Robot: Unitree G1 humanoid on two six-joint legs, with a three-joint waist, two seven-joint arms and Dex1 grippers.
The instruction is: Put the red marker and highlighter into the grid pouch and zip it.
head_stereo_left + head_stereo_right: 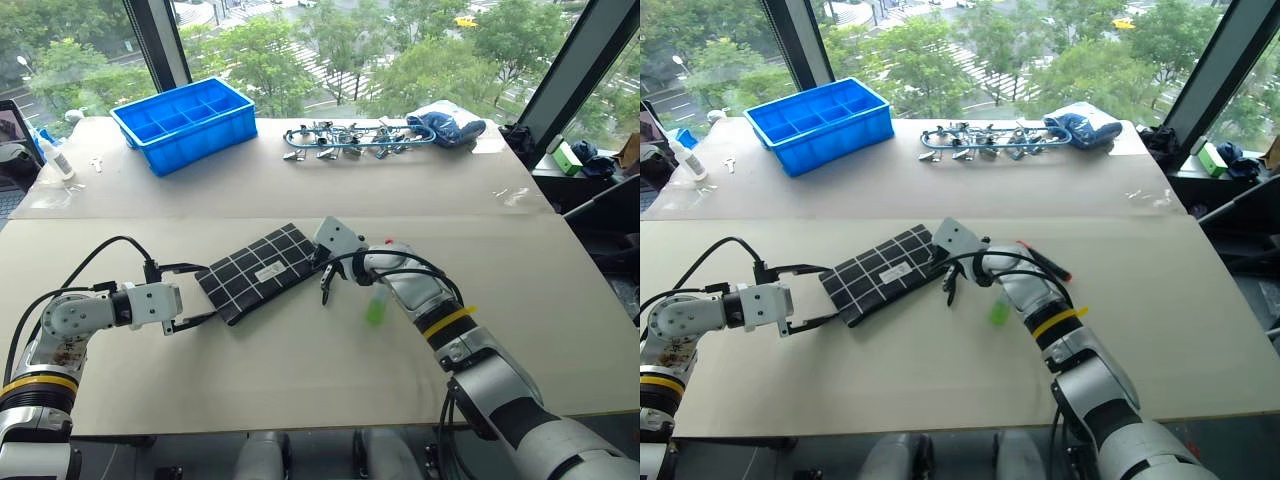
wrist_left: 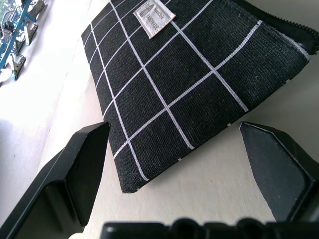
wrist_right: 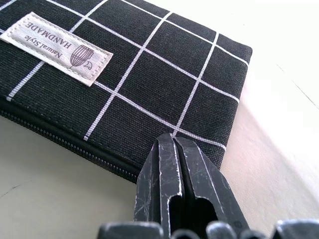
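R gripper (image 3: pixel 185 164): 2 black fingers clenched tight, nothing between them, tips right at the zip edge of the grid pouch (image 1: pixel 262 271), near its end corner; contact w/ the fabric can't be told. L gripper (image 2: pixel 187 149): jaws released, spread wide, straddling the opposite short end of the pouch, pads apart from it on both sides.

Handling, my read: pouch looks soft, flat, light fabric w/ nothing inside, so it'll likely slide or bunch on the smooth table (image 1: pixel 300 370) if the zip gets pulled w/o a hold. Best grab probably the short end for L, the zip pull end for R. Zip looks shut along the visible edge; no pull tab seen.

Looks: black cloth, white grid lines, small white sewn label (image 3: pixel 61 48), dark zip along 1 long side. Lies diagonal mid-table.

Highlighter (image 1: pixel 376 307), pale green, rests just beside R forearm; red marker (image 1: pixel 1044 260) sits past it, red end showing. Both outside the pouch.
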